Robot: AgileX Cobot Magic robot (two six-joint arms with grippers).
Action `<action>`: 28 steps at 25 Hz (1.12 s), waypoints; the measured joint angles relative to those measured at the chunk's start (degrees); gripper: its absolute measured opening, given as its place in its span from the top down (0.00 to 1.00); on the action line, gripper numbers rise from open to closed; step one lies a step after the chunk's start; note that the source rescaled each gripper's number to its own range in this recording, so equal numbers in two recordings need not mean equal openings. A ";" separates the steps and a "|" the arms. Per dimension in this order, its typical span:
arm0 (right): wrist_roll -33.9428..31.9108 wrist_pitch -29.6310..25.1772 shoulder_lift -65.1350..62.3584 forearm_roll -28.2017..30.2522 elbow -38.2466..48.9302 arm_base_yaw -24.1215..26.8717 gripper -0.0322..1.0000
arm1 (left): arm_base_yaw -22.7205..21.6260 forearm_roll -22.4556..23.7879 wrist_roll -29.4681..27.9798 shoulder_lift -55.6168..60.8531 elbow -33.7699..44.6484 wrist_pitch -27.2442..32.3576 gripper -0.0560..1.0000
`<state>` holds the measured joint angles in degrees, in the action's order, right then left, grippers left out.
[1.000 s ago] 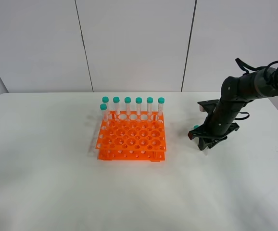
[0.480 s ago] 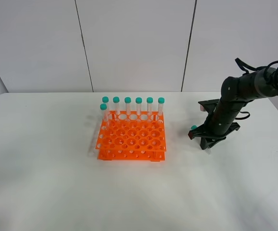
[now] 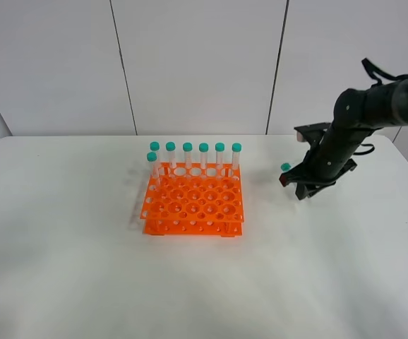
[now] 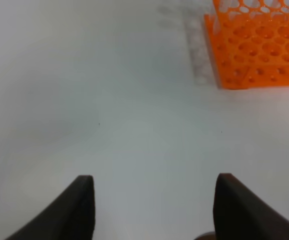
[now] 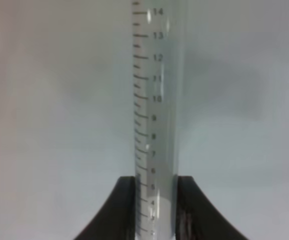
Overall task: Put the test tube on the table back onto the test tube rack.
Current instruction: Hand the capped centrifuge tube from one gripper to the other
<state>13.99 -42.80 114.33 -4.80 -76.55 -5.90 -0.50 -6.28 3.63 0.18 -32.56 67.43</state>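
My right gripper [image 3: 301,185] is shut on the test tube, whose teal cap [image 3: 286,167] sticks out to its left. It holds the tube above the table [image 3: 84,268], to the right of the orange test tube rack [image 3: 193,201]. In the right wrist view the clear graduated tube [image 5: 157,100] runs out from between the two dark fingers [image 5: 124,210]. Several identical teal-capped tubes [image 3: 203,157] stand upright along the rack's back row and left rear corner. My left gripper [image 4: 157,210] is open and empty over bare table, with the rack's corner [image 4: 257,50] ahead of it.
The rack's front rows of holes [image 3: 193,212] hold no tubes. White tabletop [image 4: 134,125] surrounds the rack on all sides. A pale panelled wall [image 3: 197,63] stands behind the table. The left arm does not show in the exterior view.
My right gripper has risen with the tube and shifted slightly toward the back of the table; the teal cap now sits higher. The rack and its tubes have not moved.
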 joint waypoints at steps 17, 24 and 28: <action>11.01 7.57 -19.37 -10.98 -1.62 -8.02 0.97 | 0.00 0.00 0.00 0.00 0.00 -0.07 0.00; 9.16 13.54 -20.53 -4.73 -1.62 -21.46 0.97 | 0.00 0.00 0.00 0.00 0.00 -0.13 0.00; 6.56 21.97 -20.53 -2.55 -1.62 -28.78 0.97 | 0.00 0.00 0.00 0.00 0.00 -0.13 0.00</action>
<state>20.55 -20.83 93.80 -7.35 -78.17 -34.69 -0.50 -6.28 3.63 0.18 -32.56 67.30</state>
